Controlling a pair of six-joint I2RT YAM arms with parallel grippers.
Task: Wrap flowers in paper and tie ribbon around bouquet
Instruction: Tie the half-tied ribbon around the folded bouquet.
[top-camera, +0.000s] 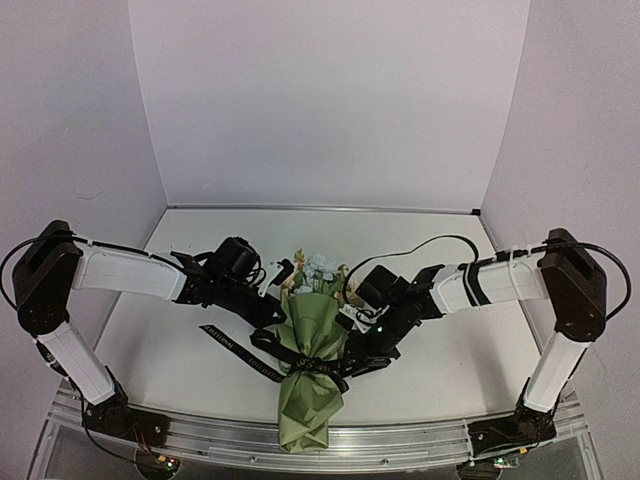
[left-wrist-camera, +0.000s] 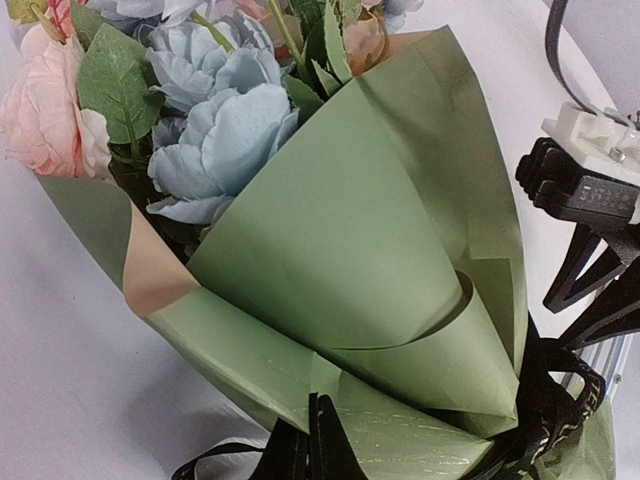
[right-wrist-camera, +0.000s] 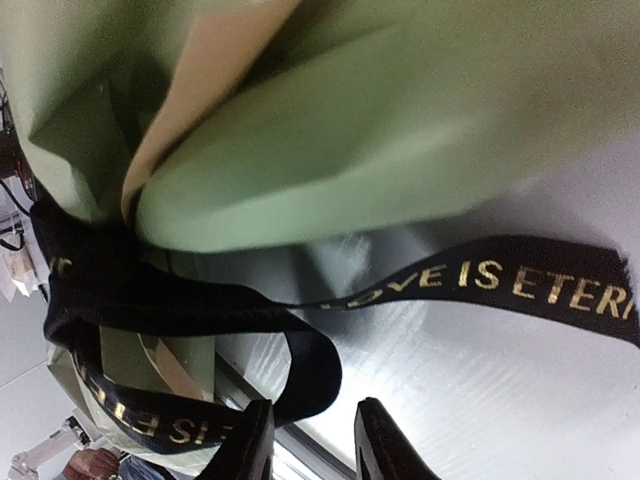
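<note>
The bouquet (top-camera: 308, 375) lies in the middle of the table, with olive-green paper (left-wrist-camera: 370, 230) coned around the flowers (left-wrist-camera: 220, 140), pale blue and pink blossoms at the far end. The black ribbon (top-camera: 312, 365) with gold lettering circles the cone's waist, and one tail trails off to the left. My left gripper (top-camera: 283, 312) is shut, its tips (left-wrist-camera: 320, 425) against the paper's lower fold. On the cone's right side my right gripper (top-camera: 368, 345) is open. A ribbon loop (right-wrist-camera: 315, 370) hangs just above its left finger (right-wrist-camera: 250, 440), touching no pad.
The ribbon's lettered tail (right-wrist-camera: 520, 285) lies flat on the white table (top-camera: 450, 350) to the left of the cone. The cone's narrow end (top-camera: 303, 430) reaches the metal rail (top-camera: 420, 440) at the near edge. Both arms crowd the cone's sides.
</note>
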